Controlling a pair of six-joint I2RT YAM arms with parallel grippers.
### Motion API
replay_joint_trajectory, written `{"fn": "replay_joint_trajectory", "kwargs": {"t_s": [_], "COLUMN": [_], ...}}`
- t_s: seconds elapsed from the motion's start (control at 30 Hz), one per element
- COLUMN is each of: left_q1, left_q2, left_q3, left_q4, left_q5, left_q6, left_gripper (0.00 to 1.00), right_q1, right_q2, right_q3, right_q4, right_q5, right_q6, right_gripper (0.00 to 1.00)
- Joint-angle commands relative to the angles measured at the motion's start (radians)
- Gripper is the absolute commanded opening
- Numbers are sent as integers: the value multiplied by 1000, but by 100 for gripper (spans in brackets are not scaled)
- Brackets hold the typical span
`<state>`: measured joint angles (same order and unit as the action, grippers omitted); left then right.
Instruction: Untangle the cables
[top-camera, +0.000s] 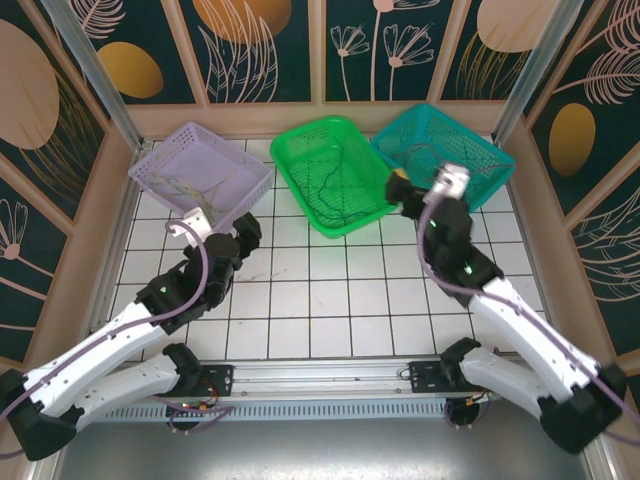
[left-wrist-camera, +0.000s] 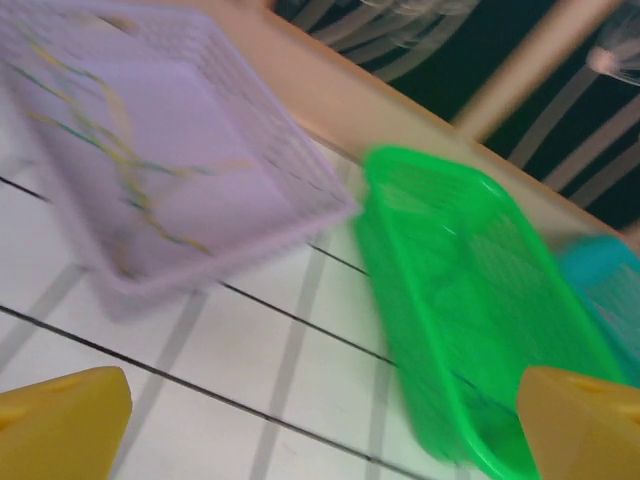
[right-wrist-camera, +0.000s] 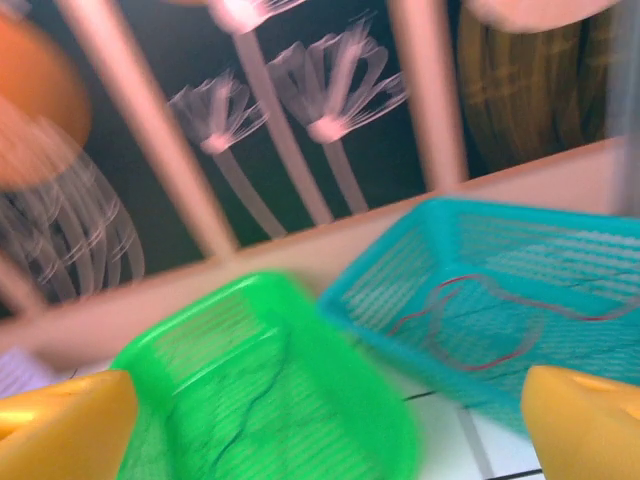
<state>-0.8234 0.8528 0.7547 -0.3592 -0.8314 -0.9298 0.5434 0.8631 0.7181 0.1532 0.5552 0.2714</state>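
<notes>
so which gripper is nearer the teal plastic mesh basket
Right. The right gripper hovers at the near-left corner of the teal plastic mesh basket; the left gripper is far off, at the near edge of the lilac plastic basket.

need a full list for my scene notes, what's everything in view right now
lilac basket: one, lilac, far left of the table
green basket: one, green, far middle
teal basket: one, teal, far right
yellow and green cables: thin strands, count unclear, in the lilac basket
dark cable: at least one, dark, in the green basket
red cable: one, red, looped in the teal basket
table: one, white tiles with dark lines
wall panels: several, dark with leaf and flower patterns, around the table
arms: two, white and black, bases at the near edge
left gripper: yellow fingers, open, empty, by the lilac basket
right gripper: yellow fingers, open, empty, by the teal basket
</notes>
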Motion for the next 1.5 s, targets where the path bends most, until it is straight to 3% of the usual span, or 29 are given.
{"fn": "replay_joint_trajectory", "kwargs": {"t_s": [0.0, 0.07, 0.13, 0.27, 0.3, 0.37, 0.47, 0.63, 0.8, 0.9, 1.0, 1.03, 1.1, 1.13, 1.47], "left_q1": [12, 90, 206, 297, 344, 459, 567, 727, 749, 753, 764, 778, 797, 797, 797], "left_q2": [9, -46, -92, -110, -101, -41, 82, 321, 458, 528, 711, 649, 695, 662, 672], "left_q3": [-153, -279, -359, -529, -529, -512, -514, -565, -541, -511, -562, -526, -549, -537, -537], "left_q4": [72, 277, 359, 715, 741, 774, 931, 1231, 1428, 1489, 1817, 1610, 1743, 1658, 1669], "left_q5": [-369, -286, -161, -148, -98, 37, 173, 379, 455, 506, 472, 504, 534, 537, 536], "left_q6": [131, 303, 323, 577, 592, 626, 712, 696, 757, 844, 845, 812, 815, 807, 810], "left_gripper": [99, 99, 99, 99, 99, 99, 99, 99, 99, 99, 99, 99, 99, 99, 99], "right_q1": [-181, -269, -309, -385, -391, -401, -411, -507, -519, -523, -556, -554, -554, -554, -554], "right_q2": [-44, -17, 63, 287, 335, 453, 585, 626, 699, 686, 674, 678, 678, 676, 676], "right_q3": [-242, -385, -423, -425, -438, -447, -406, -446, -564, -518, -499, -502, -502, -499, -500], "right_q4": [260, 427, 483, 587, 655, 807, 889, 1000, 1291, 1172, 1116, 1133, 1130, 1121, 1123], "right_q5": [45, 40, 32, -84, -101, -120, -169, -324, -417, -425, -454, -453, -451, -452, -451], "right_q6": [5, -81, -160, -198, -208, -227, -295, -246, -279, -269, -237, -238, -238, -238, -237], "right_gripper": [99, 99, 99, 99, 99, 99, 99, 99, 99, 99, 99, 99, 99, 99, 99]}}
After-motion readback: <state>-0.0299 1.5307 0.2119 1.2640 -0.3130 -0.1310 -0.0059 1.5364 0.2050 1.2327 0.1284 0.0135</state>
